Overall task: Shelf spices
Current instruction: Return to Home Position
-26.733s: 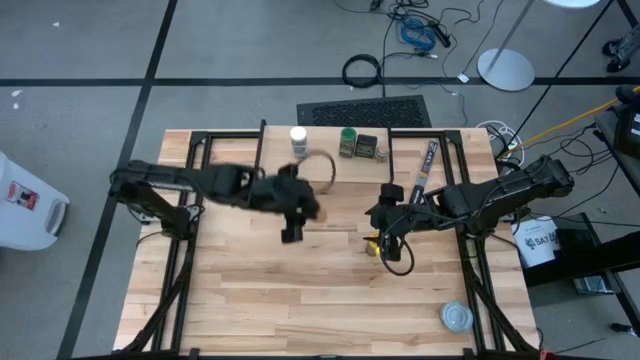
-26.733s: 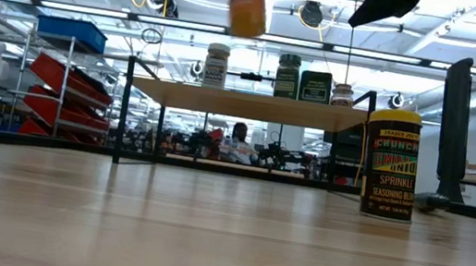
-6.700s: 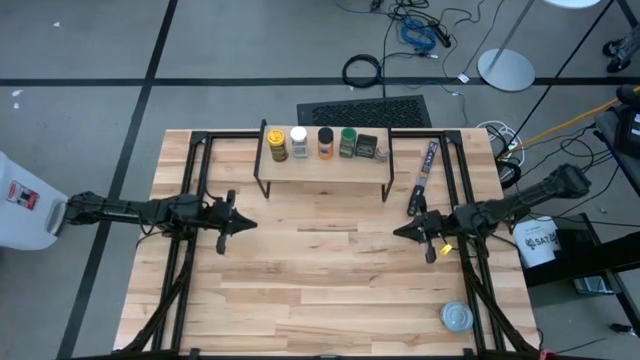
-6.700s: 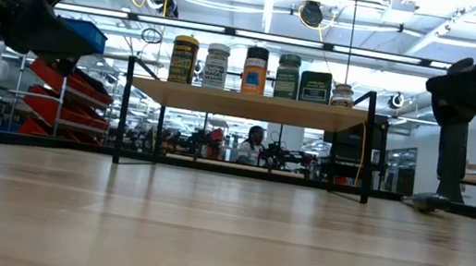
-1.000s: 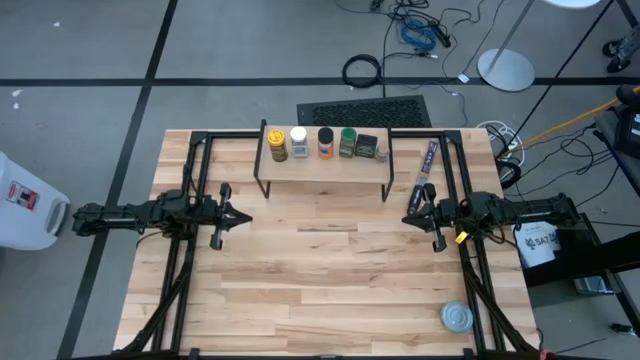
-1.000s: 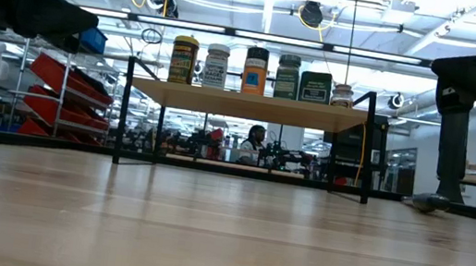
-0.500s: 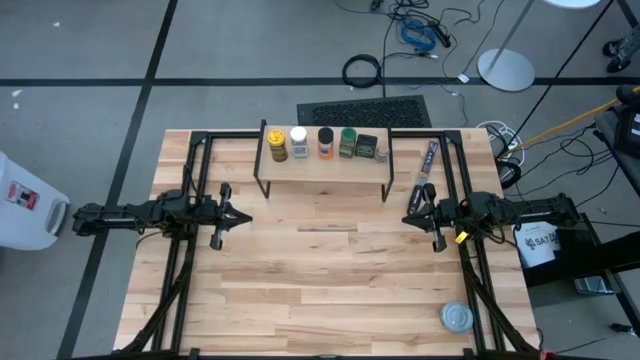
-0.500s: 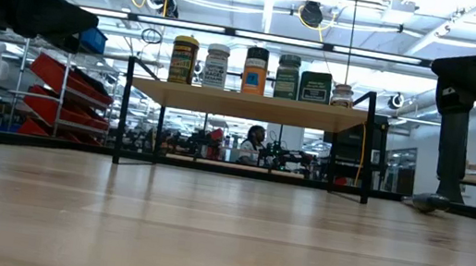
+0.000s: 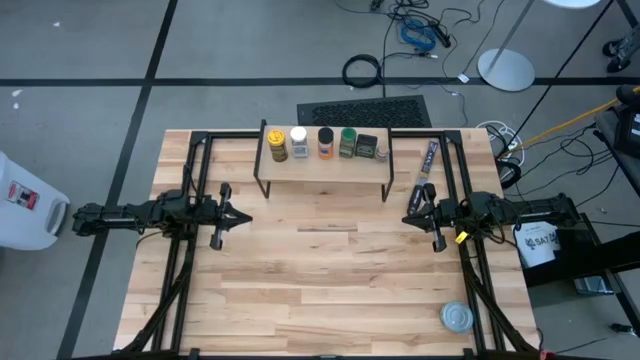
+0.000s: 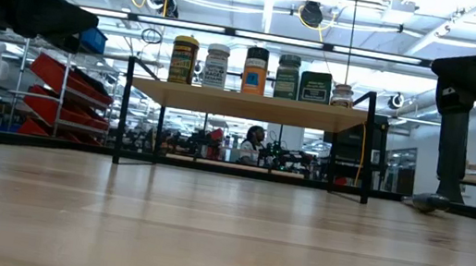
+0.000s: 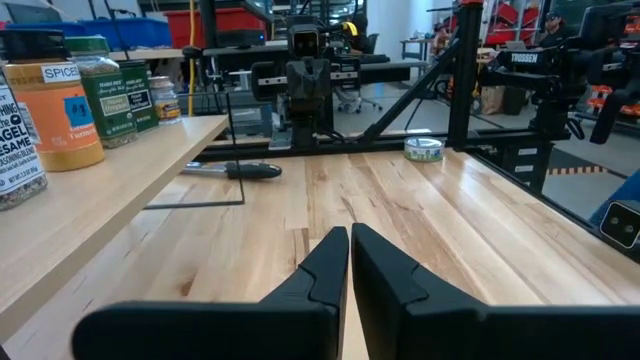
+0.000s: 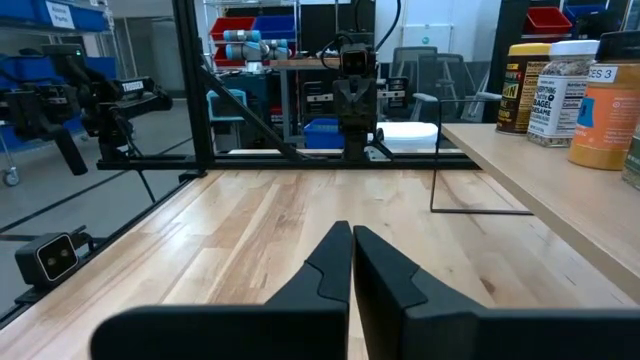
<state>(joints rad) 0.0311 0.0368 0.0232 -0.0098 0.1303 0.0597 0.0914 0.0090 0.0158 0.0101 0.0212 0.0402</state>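
Note:
The shelf (image 9: 322, 168) stands near the table's far edge on thin black legs. On its plank top stand several spices in a row: a yellow-lidded jar (image 9: 277, 143), a white-lidded jar (image 9: 298, 140), an orange jar (image 9: 325, 141), a green-lidded jar (image 9: 347, 141), a dark square tin (image 9: 366, 145) and a small clear jar (image 9: 381, 152). They also show in the low view (image 10: 256, 70). My left gripper (image 9: 240, 216) is shut and empty at the table's left side. My right gripper (image 9: 405, 218) is shut and empty at the right side.
A long thin tool with a black handle lies to the right of the shelf. A flat round silver tin (image 9: 456, 317) sits near the table's near right corner. The wooden table (image 9: 320, 290) lies bare between the two grippers.

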